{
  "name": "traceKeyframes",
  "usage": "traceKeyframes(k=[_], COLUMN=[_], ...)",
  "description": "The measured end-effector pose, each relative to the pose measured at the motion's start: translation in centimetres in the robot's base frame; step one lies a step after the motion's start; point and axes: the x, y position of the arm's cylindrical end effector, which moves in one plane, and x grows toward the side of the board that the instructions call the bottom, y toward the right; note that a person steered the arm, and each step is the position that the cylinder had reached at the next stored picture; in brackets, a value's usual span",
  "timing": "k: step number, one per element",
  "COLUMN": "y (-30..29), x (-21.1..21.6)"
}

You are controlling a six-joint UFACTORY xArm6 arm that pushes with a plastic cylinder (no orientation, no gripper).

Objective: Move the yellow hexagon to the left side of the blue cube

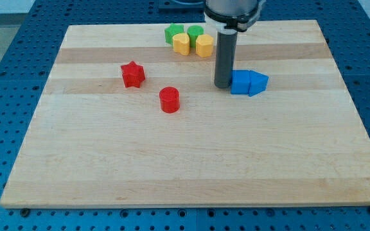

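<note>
My tip is a bare rod end with no jaws to spread or pinch, so there is nothing to tell of opening or closing; it rests on the board touching, or all but touching, the left face of the blue cube, at the cube's 9 o'clock. The rod stands upright, straight down from the arm's body at the view's top, with no lean that I can make out. Pressed to the cube's right, at its 3 o'clock, is a second blue block, wedge-like, though its shape is hard to tell. The yellow hexagon sits at about 11 o'clock from my tip, near the board's top edge, in a tight cluster: a second yellow block just at its 9 o'clock, and two green blocks behind them at 11 and 12 o'clock. A red star and a red cylinder lie well apart, at 9 and 8 o'clock from my tip. I judge the task barely begun: the hexagon is not beside the cube, and my tip stands on the very spot it must take. What seems left is to go round behind the hexagon and push it down toward 5 o'clock.
</note>
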Motion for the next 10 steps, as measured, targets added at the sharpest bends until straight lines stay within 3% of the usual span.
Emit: traceKeyframes(k=[3,6,8,10], y=[-0.4,3.1,2.8,0.6], x=[-5.0,-10.1,-16.4,-15.2])
